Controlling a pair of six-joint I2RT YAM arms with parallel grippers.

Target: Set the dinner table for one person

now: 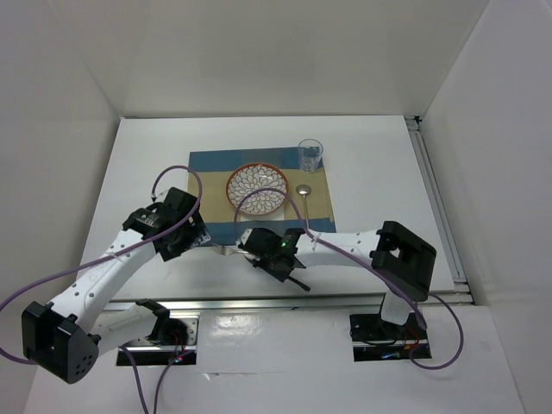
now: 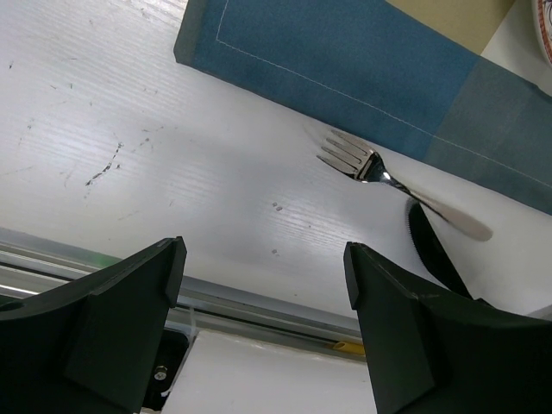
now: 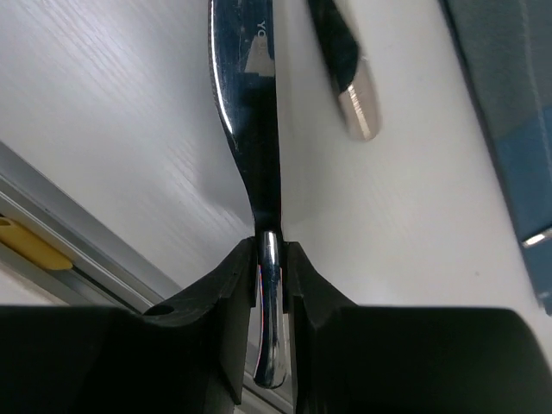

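Nearest the arms, the left gripper (image 2: 263,285) is held wide apart over bare tabletop, with nothing between its fingers; the right gripper (image 3: 269,254) is clamped tight on the handle of a knife (image 3: 248,103), whose blade is stretched out low over the dinner table (image 1: 379,172), just beside a fork (image 2: 371,168); the fork is laid on the white surface close to the near edge of the blue-and-tan placemat (image 1: 203,168); on the placemat a patterned plate (image 1: 257,187) is set, with a spoon (image 1: 304,191) to its right and a glass (image 1: 310,155) at the mat's far right corner; the dinner table is spread beneath everything
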